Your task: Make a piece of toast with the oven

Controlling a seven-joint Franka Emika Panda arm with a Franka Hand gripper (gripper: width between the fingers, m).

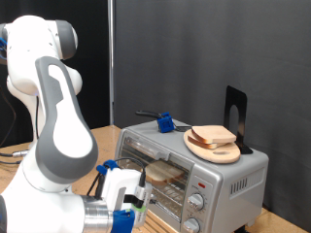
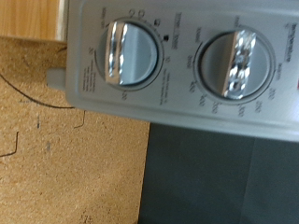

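Observation:
The silver oven (image 1: pixel 233 180) stands at the exterior view's lower right with its glass door shut. A tan slice, the piece of toast (image 1: pixel 163 173), shows through the window on the rack. My gripper (image 1: pixel 138 197) hangs close in front of the oven's face, at the exterior view's left of the two knobs (image 1: pixel 198 194). The wrist view shows no fingers, only the oven's control panel (image 2: pixel 177 98) close up with both round knobs (image 2: pixel 129 53) (image 2: pixel 235 61). Nothing shows between the fingers.
A round wooden plate (image 1: pixel 216 146) lies on the oven's top, with a blue-and-black tool (image 1: pixel 164 122) and a black stand (image 1: pixel 236 115) beside it. The oven sits on a brown board (image 2: pixel 65 159) next to a dark surface (image 2: pixel 224 182). My white arm (image 1: pixel 58 126) fills the exterior view's left.

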